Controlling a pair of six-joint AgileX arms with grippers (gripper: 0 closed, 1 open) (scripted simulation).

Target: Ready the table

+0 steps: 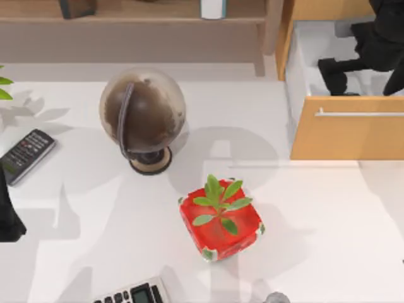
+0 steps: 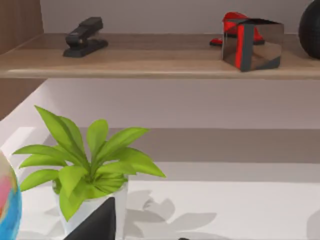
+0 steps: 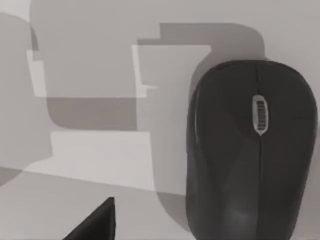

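The white table [image 1: 315, 240] spans the top view. On it stand a dark brown globe [image 1: 142, 120] and a red pot with a green plant [image 1: 221, 218]. A black remote [image 1: 25, 154] lies at the left and a calculator [image 1: 136, 295] at the front edge. My right gripper [image 1: 338, 74] hangs over the open drawer [image 1: 315, 57] at the back right. A black computer mouse [image 3: 252, 150] lies on a pale flat surface close under it. My left arm [image 1: 9, 214] is at the table's left edge.
The drawer's orange-tan front with a silver handle [image 1: 353, 129] juts over the table's right side. A wooden shelf [image 2: 150, 62] at the back holds a black stapler [image 2: 84, 37] and a mirrored red cube [image 2: 252, 42]. A leafy plant in a white pot [image 2: 90, 170] stands beneath it.
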